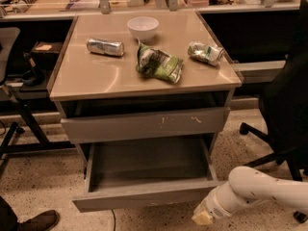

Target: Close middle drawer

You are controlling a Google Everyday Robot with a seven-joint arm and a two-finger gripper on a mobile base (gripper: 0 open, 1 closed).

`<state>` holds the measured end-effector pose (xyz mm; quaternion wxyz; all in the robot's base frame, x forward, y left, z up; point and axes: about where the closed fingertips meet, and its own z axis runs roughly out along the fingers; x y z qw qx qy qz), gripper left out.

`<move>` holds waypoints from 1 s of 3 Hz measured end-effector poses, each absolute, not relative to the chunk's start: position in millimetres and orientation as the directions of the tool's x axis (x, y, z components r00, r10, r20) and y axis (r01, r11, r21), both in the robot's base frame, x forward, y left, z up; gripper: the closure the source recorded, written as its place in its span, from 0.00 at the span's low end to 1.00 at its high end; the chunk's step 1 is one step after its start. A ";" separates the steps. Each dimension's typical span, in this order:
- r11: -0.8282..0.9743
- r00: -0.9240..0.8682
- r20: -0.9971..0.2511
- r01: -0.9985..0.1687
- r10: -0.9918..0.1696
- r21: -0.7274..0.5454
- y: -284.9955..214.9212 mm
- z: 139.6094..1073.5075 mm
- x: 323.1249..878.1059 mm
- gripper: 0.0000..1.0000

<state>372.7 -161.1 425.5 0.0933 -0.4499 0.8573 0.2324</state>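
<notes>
Camera view looks down on a grey cabinet point(144, 78) whose middle drawer point(144, 199) is pulled well out in the lower centre of the frame, its smooth grey inside open to sight and its plain front nearest the bottom edge. Above it sits another drawer front point(144, 124) with pale scratch marks right of its middle. The gripper point(204, 217) is in the lower right of the frame, at the end of a white arm point(262, 191) that reaches in from the right edge; its pale tip is just below the right end of the open drawer's front, and whether it is open or closed cannot be told. On the cabinet top lie a white bowl point(143, 28), a silver can point(105, 46), a green snack bag point(160, 64) and a crumpled can point(206, 53). A black office chair point(287, 114) stands at the right, and a brown shoe point(39, 221) shows at the lower left corner.
</notes>
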 end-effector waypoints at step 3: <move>0.443 -0.511 -0.422 -0.859 -0.749 0.255 -145.2 429.8 425.9 1.00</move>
